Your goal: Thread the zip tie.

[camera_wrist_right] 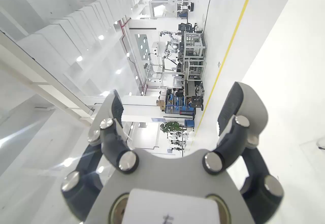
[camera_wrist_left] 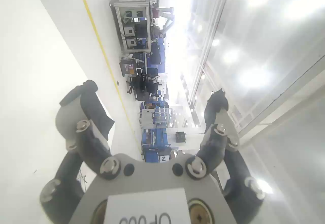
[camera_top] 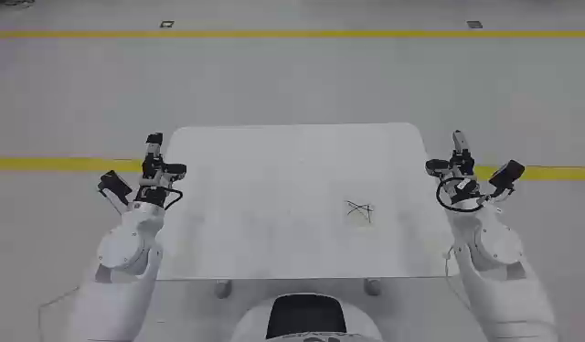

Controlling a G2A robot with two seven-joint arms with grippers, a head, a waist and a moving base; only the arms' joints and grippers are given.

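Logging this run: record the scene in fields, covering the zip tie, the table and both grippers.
zip tie: lies on the table, towards its right side; nothing grips it; too thin to tell if it is threaded
left gripper: open, empty, by the table's left edge
right gripper: open, empty, just off the table's right edge
task: threading not yet begun

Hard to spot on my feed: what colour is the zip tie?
The zip tie is black against the white table; the top view shows it best.
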